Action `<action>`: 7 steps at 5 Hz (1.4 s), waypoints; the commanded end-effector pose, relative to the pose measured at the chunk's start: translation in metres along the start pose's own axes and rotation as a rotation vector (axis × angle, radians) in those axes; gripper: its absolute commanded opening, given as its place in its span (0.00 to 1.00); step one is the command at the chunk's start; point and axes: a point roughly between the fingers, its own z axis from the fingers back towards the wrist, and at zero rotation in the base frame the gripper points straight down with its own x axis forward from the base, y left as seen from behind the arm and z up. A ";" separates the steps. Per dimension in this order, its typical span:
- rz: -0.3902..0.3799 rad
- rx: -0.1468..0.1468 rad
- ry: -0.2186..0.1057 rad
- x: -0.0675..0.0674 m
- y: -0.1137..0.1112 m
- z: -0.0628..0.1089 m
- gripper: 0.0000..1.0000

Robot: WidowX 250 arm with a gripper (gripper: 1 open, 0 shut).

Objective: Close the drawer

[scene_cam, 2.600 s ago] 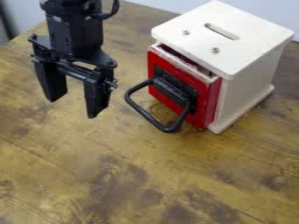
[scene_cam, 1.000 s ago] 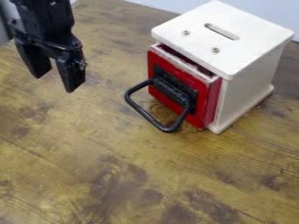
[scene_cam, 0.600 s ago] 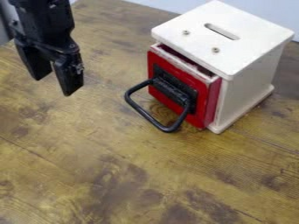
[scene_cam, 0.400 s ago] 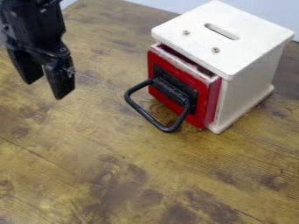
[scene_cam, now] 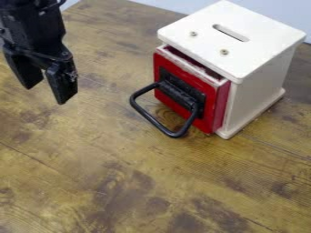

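Drawer and wooden box are standing together on the far right of the table, the red front of the drawer facing left and toward the near side. It is sitting slightly out of the box, with a narrow dark gap showing under the edge of the cream lid; whatever the drawer may be holding is hidden from view. On the red front a black panel is carrying a big black loop handle, which is sticking out toward the left and the near side. The lid is showing a slot and two screws, and the inside of the box is not visible through it. On the far left, the black claw is hanging above the table with its two fingers spread apart, pointing down, and nothing is between them. It is staying well apart from the handle, touching neither drawer nor box.
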 end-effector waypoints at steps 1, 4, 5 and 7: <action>0.001 0.013 -0.048 0.011 -0.008 0.014 1.00; -0.010 0.008 -0.048 0.013 -0.001 0.009 1.00; -0.021 0.003 -0.042 0.012 0.002 0.008 1.00; -0.022 0.004 -0.036 0.008 0.008 0.009 1.00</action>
